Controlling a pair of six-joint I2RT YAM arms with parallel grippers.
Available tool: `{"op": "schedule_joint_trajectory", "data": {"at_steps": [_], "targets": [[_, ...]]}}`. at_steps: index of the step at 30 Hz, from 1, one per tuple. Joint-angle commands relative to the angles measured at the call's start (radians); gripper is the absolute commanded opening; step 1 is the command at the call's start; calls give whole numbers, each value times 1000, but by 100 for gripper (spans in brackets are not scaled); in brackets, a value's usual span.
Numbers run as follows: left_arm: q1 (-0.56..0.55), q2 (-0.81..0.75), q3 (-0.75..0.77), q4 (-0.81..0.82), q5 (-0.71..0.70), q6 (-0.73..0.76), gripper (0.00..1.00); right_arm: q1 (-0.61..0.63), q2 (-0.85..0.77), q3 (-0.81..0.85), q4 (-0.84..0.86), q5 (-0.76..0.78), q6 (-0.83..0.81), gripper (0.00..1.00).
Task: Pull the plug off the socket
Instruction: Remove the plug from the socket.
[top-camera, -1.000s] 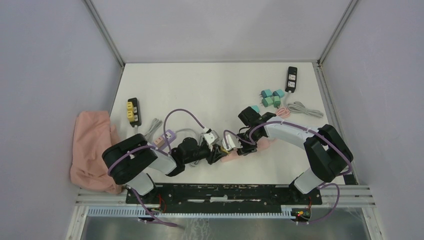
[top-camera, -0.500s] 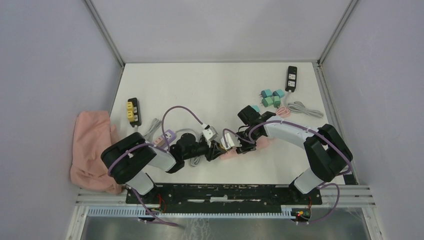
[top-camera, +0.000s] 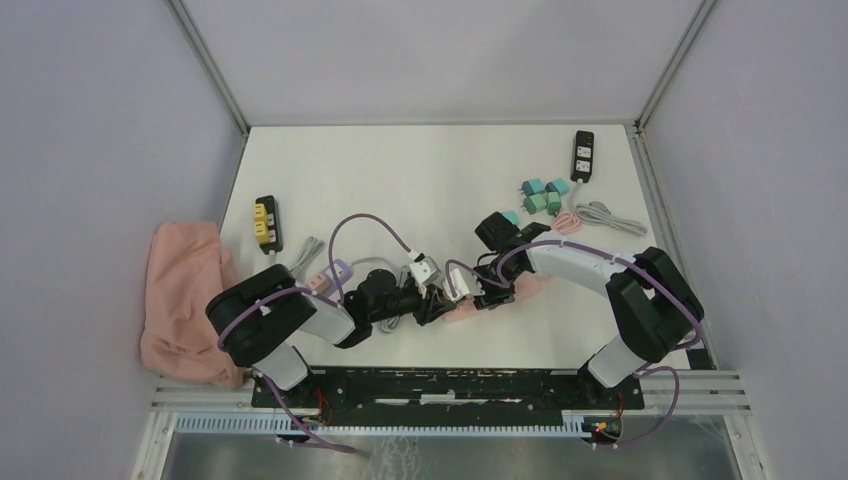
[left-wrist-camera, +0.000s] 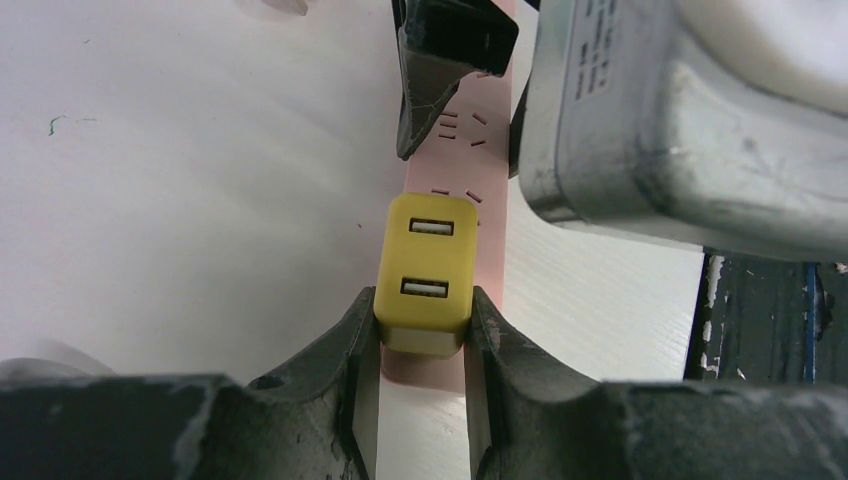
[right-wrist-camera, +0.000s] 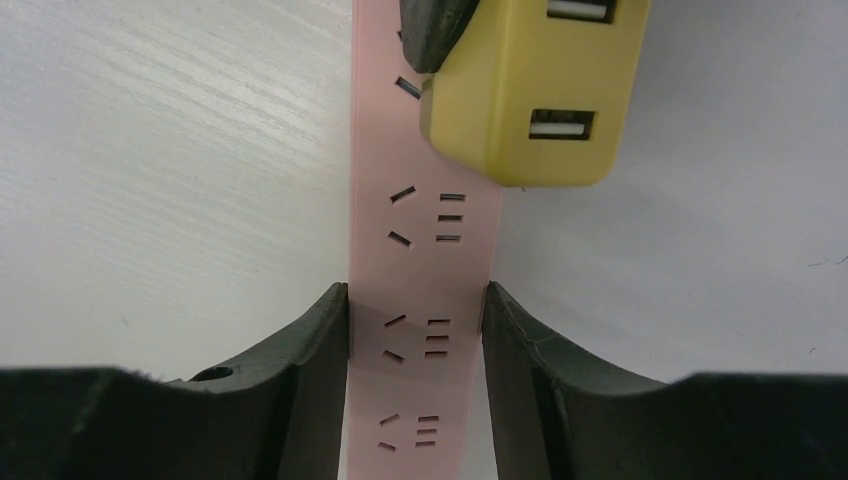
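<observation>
**Skewed pull, slipped grip, lifted strip**

Near the middle of the white bench (top-camera: 400, 180): left hand (left-wrist-camera: 422, 305) clamped on the yellow block-shaped two-port USB plug (left-wrist-camera: 425, 255), seated on the flat pink plastic socket strip (right-wrist-camera: 425, 265), itself pinched by the right hand (right-wrist-camera: 415, 300). Could slip off the smooth sides if pulled askew; could drag the strip up if pinched too weakly.

One yellow plug (left-wrist-camera: 424, 275), one pink cloth (top-camera: 180, 290), seemingly six teal plugs (top-camera: 541, 198) and four power strips (top-camera: 582, 157).
</observation>
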Motion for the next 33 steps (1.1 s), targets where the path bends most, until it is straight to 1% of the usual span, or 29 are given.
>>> {"op": "schedule_joint_trajectory", "data": {"at_steps": [1,4,6,9,10,13,16,18,20,21,24,27,29,33], "targets": [[1,-9,16,167,-26,1,43,-25,8,25,-96,-2,-44,2],[2,-26,-12,206,-37,-11,63,-48,-1,26,-128,-20,-74,3],[2,-54,-24,204,-40,-4,70,-66,-4,31,-146,-22,-87,4],[2,-112,-51,179,-60,15,78,-86,-9,30,-162,-17,-103,6],[1,-134,-62,165,-66,24,79,-90,-9,29,-166,-13,-107,9],[1,-207,-89,114,-103,51,81,-104,-18,23,-172,-9,-119,25],[2,-286,-113,55,-137,70,81,-120,-31,24,-177,-24,-118,44],[3,-337,-129,21,-150,76,82,-131,-44,25,-181,-45,-114,58],[3,-384,-145,-4,-163,76,83,-141,-61,25,-181,-63,-106,70],[4,-415,-151,-13,-170,74,84,-149,-70,24,-182,-79,-102,74],[4,-478,-175,-43,-193,65,91,-174,-94,24,-184,-117,-93,83],[6,-543,-186,-92,-203,57,95,-194,-119,26,-191,-160,-85,87],[8,-582,-191,-126,-201,59,97,-202,-129,29,-198,-187,-83,89],[8,-640,-203,-173,-202,53,98,-206,-143,42,-214,-235,-73,89]]}}
